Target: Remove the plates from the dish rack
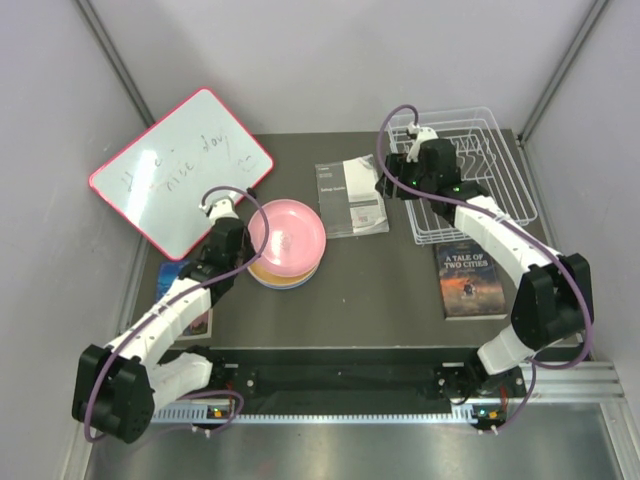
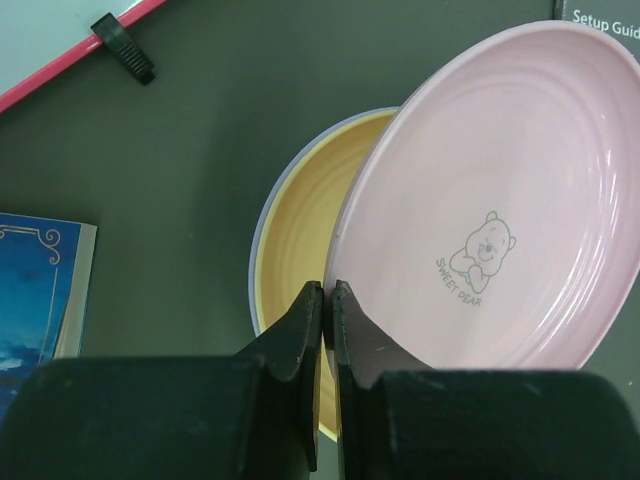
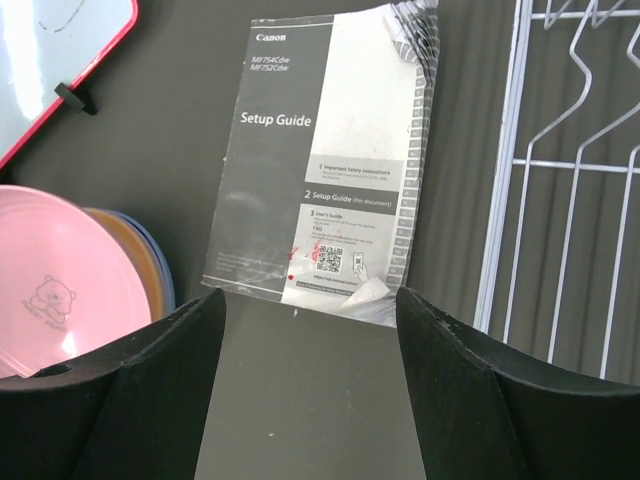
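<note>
At centre-left of the table (image 1: pixel 380 290), just in front of the L arm, the plates sit in a stack, well apart from the dish rack (image 1: pixel 470 175), which stands at the far R corner. The pink plate (image 2: pixel 500 200) is on top and tilted, its near rim raised over the orange plate (image 2: pixel 295 230) below; it carries a small bear print w/ the words "SWEET DEAR". The left gripper (image 2: pixel 326 295) is clenched on that raised near rim, fingers nearly meeting w/ the pink edge pinched between them. Under the orange one a bluish-lavender rim (image 2: pixel 262 220) shows, but whether that is one plate or two I cannot tell from these views. The right gripper (image 3: pixel 310 300) hangs released, jaws wide apart, over the table between the Setup Guide booklet (image 3: pixel 330 150) and the rack's white wire side, touching neither. The booklet lies flat between stack and rack, one corner curled. A whiteboard (image 1: pixel 180 170) w/ a red frame leans at the far L, a black clip (image 2: pixel 125 47) on its edge. A paperback (image 1: pixel 470 278), "A Tale of Two Cities", lies in front of the rack, near the R arm. A blue book (image 2: pixel 35 290) lies L of the stack, partly under the L arm.
</note>
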Robot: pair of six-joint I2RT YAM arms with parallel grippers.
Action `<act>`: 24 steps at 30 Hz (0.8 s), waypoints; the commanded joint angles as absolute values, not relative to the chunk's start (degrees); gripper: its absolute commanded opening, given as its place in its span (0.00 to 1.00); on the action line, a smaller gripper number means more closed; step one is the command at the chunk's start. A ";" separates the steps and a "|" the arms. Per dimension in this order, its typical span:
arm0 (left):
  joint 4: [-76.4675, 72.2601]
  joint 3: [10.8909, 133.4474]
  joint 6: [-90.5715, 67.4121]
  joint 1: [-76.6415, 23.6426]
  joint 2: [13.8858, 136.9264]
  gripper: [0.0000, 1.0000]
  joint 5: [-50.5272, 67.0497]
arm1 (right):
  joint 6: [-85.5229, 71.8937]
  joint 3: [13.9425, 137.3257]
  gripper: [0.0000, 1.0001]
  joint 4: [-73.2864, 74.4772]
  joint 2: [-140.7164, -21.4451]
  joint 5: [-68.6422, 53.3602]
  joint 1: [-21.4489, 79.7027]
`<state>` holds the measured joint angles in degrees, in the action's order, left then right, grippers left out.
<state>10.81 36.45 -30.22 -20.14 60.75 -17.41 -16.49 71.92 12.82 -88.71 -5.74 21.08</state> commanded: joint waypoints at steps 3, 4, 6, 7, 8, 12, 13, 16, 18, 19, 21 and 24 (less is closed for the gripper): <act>10.02 35.68 -32.17 -19.95 60.29 0.00 -16.52 | -16.00 70.75 0.69 11.51 -87.37 -5.19 20.57; 10.19 35.77 -32.25 -19.95 60.38 0.00 -16.44 | -16.08 70.58 0.69 11.51 -87.36 -5.01 20.57; 10.55 35.95 -32.25 -19.95 60.73 0.03 -16.35 | -16.08 70.23 0.69 11.34 -87.28 -5.19 20.48; 10.81 36.12 -32.26 -19.95 60.82 0.09 -16.43 | -16.26 70.14 0.69 11.34 -87.19 -5.10 20.48; 11.77 36.21 -32.43 -19.95 60.73 0.15 -16.70 | -16.17 70.14 0.69 11.42 -87.01 -5.10 20.48; 11.60 36.03 -32.43 -19.95 60.29 0.37 -17.31 | -15.82 69.87 0.70 11.51 -86.40 -4.22 20.22; 11.60 35.95 -32.61 -19.95 60.29 0.38 -17.31 | -15.82 69.87 0.70 11.60 -86.40 -4.22 20.21; 11.95 36.39 -32.52 -19.95 60.03 0.45 -17.49 | -15.47 70.14 0.70 12.04 -86.31 -3.96 19.95; 12.21 36.65 -32.43 -19.95 59.68 0.50 -17.75 | -15.29 70.05 0.70 12.13 -86.13 -3.61 19.78; 12.48 36.82 -32.17 -19.95 59.42 0.55 -18.45 | -15.21 70.05 0.70 12.13 -86.05 -3.52 19.60; 12.74 37.09 -31.73 -19.95 59.15 0.64 -19.42 | -15.12 69.96 0.70 12.30 -85.96 -3.25 19.51; 13.01 37.88 -30.77 -19.95 58.36 0.70 -20.04 | -14.68 69.96 0.71 12.48 -85.87 -2.55 19.25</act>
<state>13.08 35.83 -31.79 -20.03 60.36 -18.11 -16.01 69.73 13.10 -88.58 -4.03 19.94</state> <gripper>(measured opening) 0.677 0.705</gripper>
